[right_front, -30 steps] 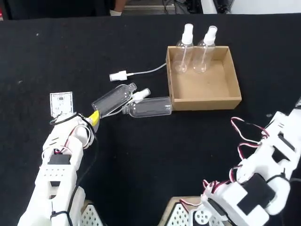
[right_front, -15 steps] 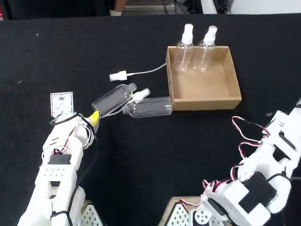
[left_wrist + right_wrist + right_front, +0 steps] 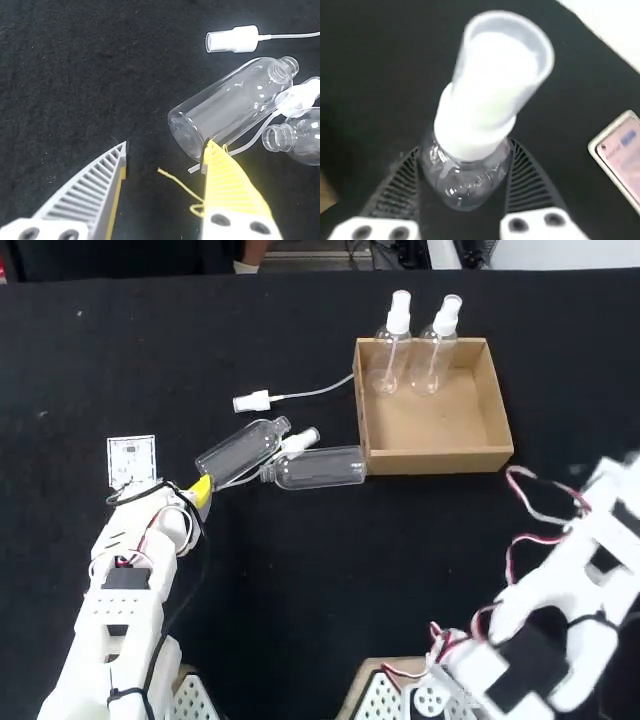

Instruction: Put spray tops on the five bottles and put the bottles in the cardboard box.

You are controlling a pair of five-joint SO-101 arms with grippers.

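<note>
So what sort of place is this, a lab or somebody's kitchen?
Most likely a robotics lab or test bench, not a kitchen. Two white robot arms sit at a black table, and clear bottles and a cardboard box are laid out as a practice task.

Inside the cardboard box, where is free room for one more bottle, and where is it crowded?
Free: the cardboard box floor along its near wall, before the two capped bottles at the far wall; also the table in front. Crowded: left of the box, two uncapped bottles and spray tops.
</note>
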